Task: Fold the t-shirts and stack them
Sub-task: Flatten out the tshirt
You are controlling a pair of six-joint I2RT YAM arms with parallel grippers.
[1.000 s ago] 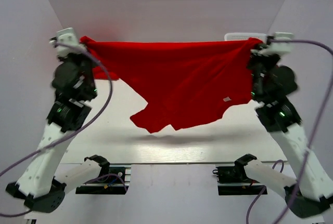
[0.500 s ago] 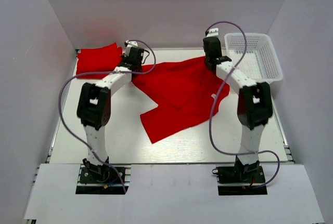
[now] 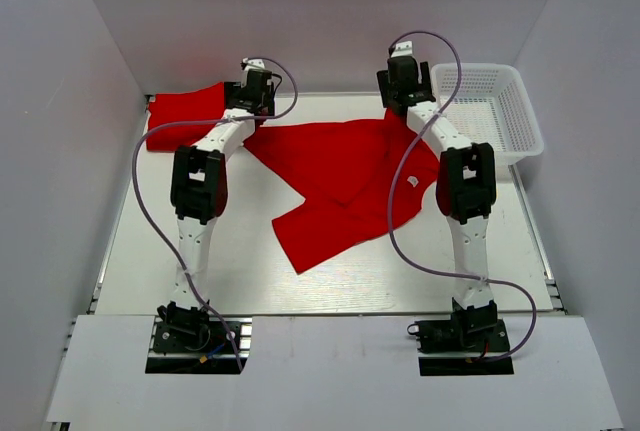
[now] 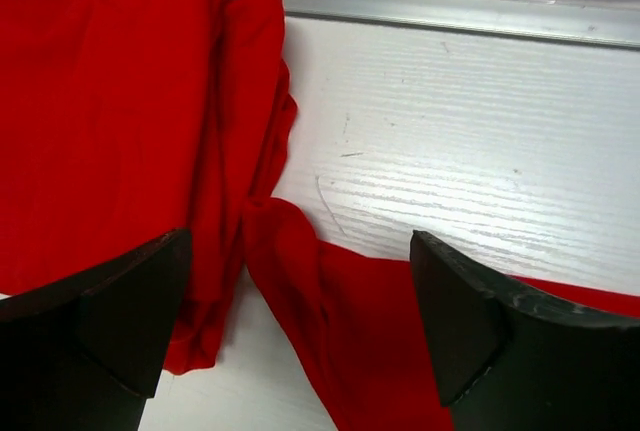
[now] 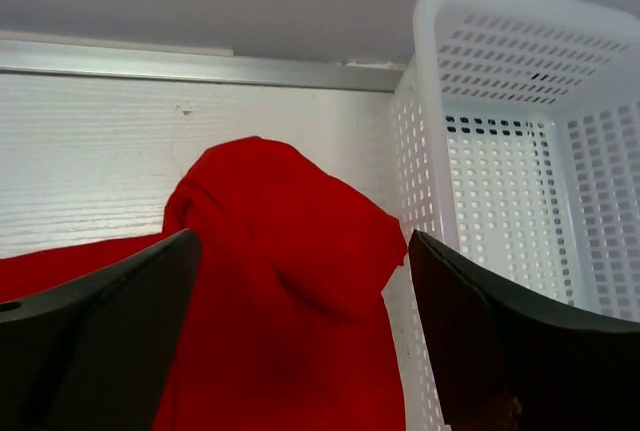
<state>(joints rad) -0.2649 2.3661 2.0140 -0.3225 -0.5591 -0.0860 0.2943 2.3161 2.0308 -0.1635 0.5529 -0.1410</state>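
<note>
One red t-shirt (image 3: 345, 176) lies spread and slightly rumpled on the white table (image 3: 200, 251), its top edge toward the back. A second red t-shirt (image 3: 185, 113) lies folded at the back left corner. My left gripper (image 3: 256, 101) hovers open over the spread shirt's back left corner (image 4: 340, 321), with the folded shirt (image 4: 100, 131) just to its left. My right gripper (image 3: 403, 91) hovers open over the bunched back right corner (image 5: 290, 251). Neither gripper holds any cloth.
A white mesh basket (image 3: 490, 111) stands at the back right, close beside the right gripper; its wall (image 5: 520, 151) nearly touches the shirt corner. A metal rail (image 4: 450, 11) runs along the table's far edge. White walls enclose the sides and back.
A second ago the shirt hung stretched in the air between both shut grippers. It was laid on the table, and both grippers have now opened and let go of its corners.
</note>
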